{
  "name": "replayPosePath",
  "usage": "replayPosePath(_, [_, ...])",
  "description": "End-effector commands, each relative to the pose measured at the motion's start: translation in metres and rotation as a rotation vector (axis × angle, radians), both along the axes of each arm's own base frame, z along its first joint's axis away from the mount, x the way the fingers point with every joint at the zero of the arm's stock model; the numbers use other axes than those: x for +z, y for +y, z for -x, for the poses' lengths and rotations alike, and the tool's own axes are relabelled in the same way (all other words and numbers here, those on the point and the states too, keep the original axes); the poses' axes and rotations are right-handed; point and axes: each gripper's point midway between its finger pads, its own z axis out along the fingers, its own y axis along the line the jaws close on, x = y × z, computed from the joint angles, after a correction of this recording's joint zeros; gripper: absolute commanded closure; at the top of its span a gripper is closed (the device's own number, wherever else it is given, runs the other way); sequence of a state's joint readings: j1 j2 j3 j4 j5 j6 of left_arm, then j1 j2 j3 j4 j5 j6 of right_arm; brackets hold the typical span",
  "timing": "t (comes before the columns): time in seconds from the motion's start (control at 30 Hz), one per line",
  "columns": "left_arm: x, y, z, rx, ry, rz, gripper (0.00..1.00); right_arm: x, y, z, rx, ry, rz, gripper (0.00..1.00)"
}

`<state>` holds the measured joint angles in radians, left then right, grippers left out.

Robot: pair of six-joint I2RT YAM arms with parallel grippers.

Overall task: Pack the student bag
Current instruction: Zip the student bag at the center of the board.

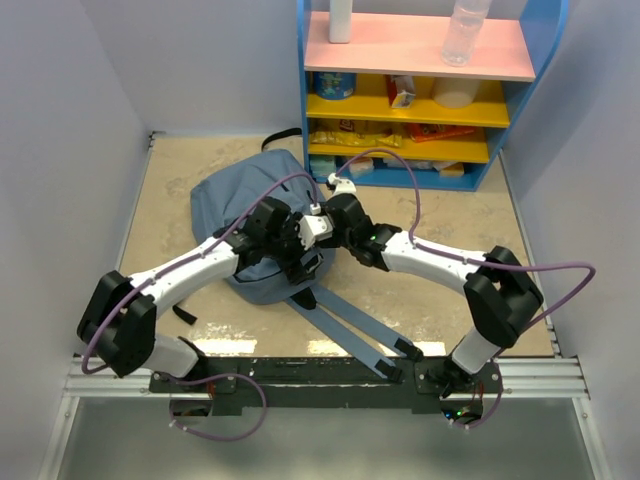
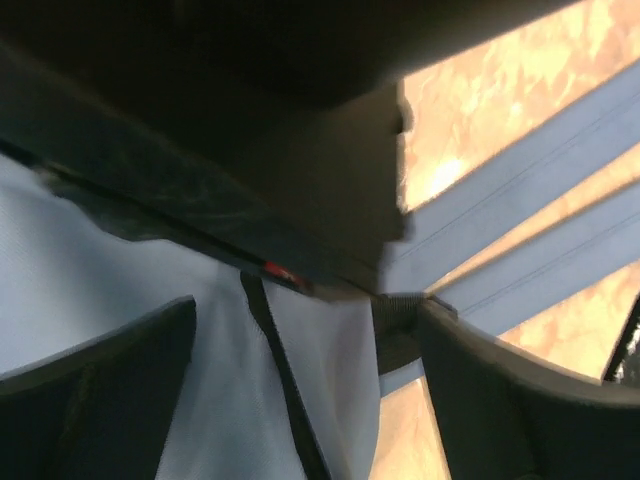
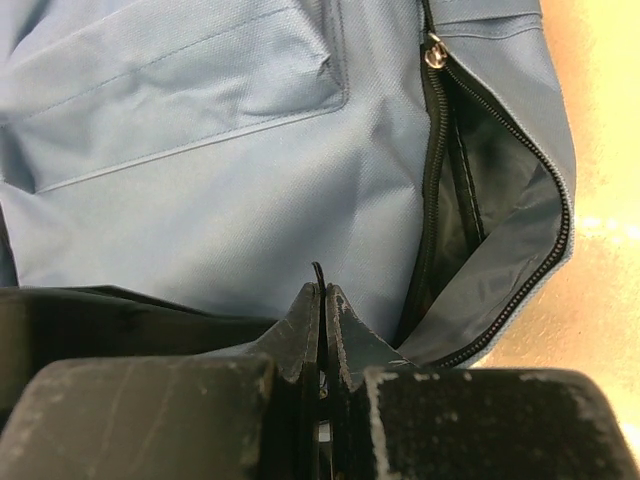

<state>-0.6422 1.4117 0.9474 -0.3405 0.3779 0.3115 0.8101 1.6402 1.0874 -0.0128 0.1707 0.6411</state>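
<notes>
The sandy, marbled bench (image 1: 180,190) fills the floor of the white-walled booth. At its far edge stands a blue shelf unit (image 1: 303,90) with a pink top board and yellow shelves below.

The student bag (image 1: 240,190) lies on the left half of the bench, mostly to the left of that unit, a rounded grey-blue heap under both arms. Its two padded shoulder straps (image 1: 350,330) run flat from it towards the metal rail (image 1: 540,375) at the near edge.

The left arm (image 1: 185,272) and the right arm (image 1: 430,258) reach in from their corners and meet over the near half of the bag, each trailing a purple cable (image 1: 400,165).

From the left wrist view, the left hand (image 2: 300,400) stands spread wide just above the pale fabric, holding nothing, with a thin black webbing strap (image 2: 280,370) running between its fingers.

From the right wrist view, the right hand (image 3: 322,320) has its fingers pressed tight together. A thin black sliver pokes up at the seam between the tips, and I cannot tell what it is.

Beside that hand the zip (image 3: 470,200) gapes open on dark lining, its metal slider (image 3: 434,50) at the far end.

On the pink board stand a white bottle (image 1: 340,20) and a clear bottle (image 1: 465,30). The tubs and packets (image 1: 440,130) on the yellow shelves carry print too small to read.
</notes>
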Motion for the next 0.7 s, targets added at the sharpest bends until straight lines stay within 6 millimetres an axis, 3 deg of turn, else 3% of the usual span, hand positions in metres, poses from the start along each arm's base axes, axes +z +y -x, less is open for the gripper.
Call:
replayPosePath(0.0, [-0.006,0.001,-0.009,0.063,-0.032,0.012,0.12,0.031,-0.001,-0.004,-0.032,-0.066,-0.054,1.0])
replayPosePath(0.2, [-0.002,0.008,-0.009,0.079,-0.071,0.009,0.34,0.029,-0.003,-0.004,-0.036,-0.066,-0.047,1.0])
replayPosePath(0.3, [-0.006,0.009,-0.002,0.054,-0.062,0.016,0.67,0.028,-0.003,-0.004,-0.038,-0.065,-0.046,1.0])
replayPosePath(0.33, [-0.007,0.008,-0.001,0.045,-0.06,0.016,0.93,0.03,-0.002,-0.005,-0.038,-0.067,-0.048,1.0])
replayPosePath(0.37, [-0.008,0.008,0.001,0.037,-0.054,0.012,1.0,0.029,-0.002,-0.005,-0.036,-0.065,-0.045,1.0])
replayPosePath(0.67, [-0.003,0.022,0.024,-0.05,-0.091,-0.005,1.0,0.027,-0.012,-0.027,-0.073,-0.085,0.01,1.0])
